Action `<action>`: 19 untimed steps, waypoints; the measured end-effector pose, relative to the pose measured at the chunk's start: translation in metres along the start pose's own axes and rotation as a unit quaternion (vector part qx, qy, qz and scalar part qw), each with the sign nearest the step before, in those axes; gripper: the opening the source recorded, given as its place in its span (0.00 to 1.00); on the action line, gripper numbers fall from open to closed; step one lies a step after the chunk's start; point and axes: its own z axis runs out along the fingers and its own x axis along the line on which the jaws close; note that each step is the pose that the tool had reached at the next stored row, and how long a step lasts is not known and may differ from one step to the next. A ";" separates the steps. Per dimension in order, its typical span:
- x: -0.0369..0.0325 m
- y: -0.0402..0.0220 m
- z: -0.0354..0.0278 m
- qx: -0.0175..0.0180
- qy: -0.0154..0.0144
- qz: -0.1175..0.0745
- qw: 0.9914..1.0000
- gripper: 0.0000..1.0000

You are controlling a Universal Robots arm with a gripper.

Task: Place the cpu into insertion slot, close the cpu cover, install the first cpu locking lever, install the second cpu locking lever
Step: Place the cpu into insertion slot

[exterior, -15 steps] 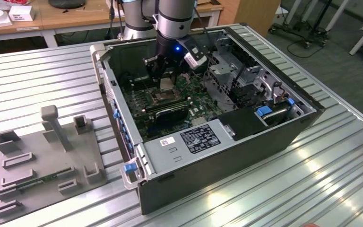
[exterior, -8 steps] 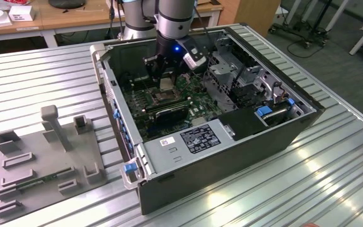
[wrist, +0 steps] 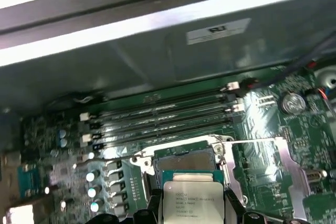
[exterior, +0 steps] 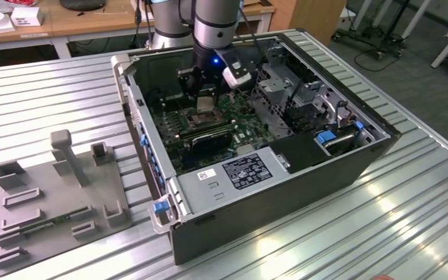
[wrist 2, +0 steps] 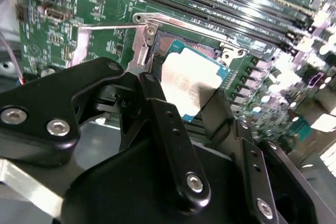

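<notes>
While pinching the cpu [wrist 2: 193, 83] in the gripper [wrist 2: 182, 92], hover squarely over the insertion slot [wrist: 184, 162].

Closed only to chip width, bearing with the fingers [wrist 2: 169, 129] on two opposite edges of the cpu, with nothing else in the grasp. Carried just above the slot, apart from it and not yet seated. Hold the chip level and square its edges to the slot's silvery rim before any descent. Lower straight down, never sideways, to spare the probably delicate contacts beneath. Ease off the grip only once flat in the recess. Stay clear of the cpu cover [wrist: 292, 167], swung open beside the slot, and of the thin locking lever [wrist: 257, 140], unlatched near it. Further back, avoid the long memory slots [wrist: 163, 114] and the case wall [wrist: 157, 51].
</notes>
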 end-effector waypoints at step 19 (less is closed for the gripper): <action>0.0000 0.0000 0.0003 -0.002 -0.009 0.115 0.993 0.54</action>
